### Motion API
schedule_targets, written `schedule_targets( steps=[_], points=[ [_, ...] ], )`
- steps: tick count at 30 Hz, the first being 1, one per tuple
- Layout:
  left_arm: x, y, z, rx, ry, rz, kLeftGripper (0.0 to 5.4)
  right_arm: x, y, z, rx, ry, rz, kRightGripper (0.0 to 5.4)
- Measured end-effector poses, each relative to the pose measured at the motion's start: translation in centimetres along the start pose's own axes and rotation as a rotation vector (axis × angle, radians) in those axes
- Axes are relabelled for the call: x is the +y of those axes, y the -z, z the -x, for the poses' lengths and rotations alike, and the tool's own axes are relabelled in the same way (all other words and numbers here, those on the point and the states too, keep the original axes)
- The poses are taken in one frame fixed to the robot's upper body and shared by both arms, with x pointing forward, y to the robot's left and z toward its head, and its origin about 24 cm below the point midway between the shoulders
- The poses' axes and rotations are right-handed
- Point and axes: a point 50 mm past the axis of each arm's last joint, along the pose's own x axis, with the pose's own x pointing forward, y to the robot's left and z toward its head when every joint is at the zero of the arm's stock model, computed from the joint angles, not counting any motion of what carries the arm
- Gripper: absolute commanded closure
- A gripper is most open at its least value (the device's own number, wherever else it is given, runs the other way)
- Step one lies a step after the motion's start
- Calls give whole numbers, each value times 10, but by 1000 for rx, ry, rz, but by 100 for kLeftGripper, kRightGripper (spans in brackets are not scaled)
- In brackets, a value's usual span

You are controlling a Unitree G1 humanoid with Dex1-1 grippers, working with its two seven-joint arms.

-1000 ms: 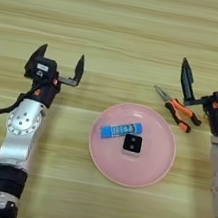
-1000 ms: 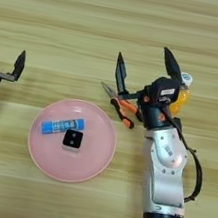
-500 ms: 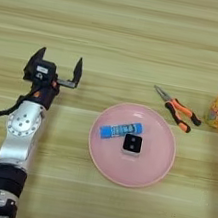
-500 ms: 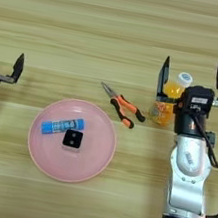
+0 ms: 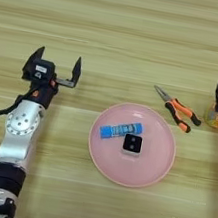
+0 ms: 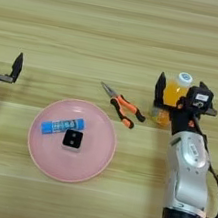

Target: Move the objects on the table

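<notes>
Right gripper (image 6: 177, 95): fingers astride upright orange bottle (image 6: 174, 92), grip unconfirmed; off-centre closure risks toppling. Left gripper (image 5: 56, 67): open, idle.

The wide light-brown wooden table (image 6: 119, 31) looks smooth with long grain lines. The round pink plastic plate (image 6: 93, 154) shines a little. The orange-handled pliers (image 6: 123, 107) have grey metal tips and rubbery-looking grips.
</notes>
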Motion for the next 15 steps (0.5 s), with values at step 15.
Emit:
schedule_targets(
  steps=[15],
  points=[
    [1,-2,-1,-7,0,-6,0,-7,16,-11,179,-40,41,144]
  ],
)
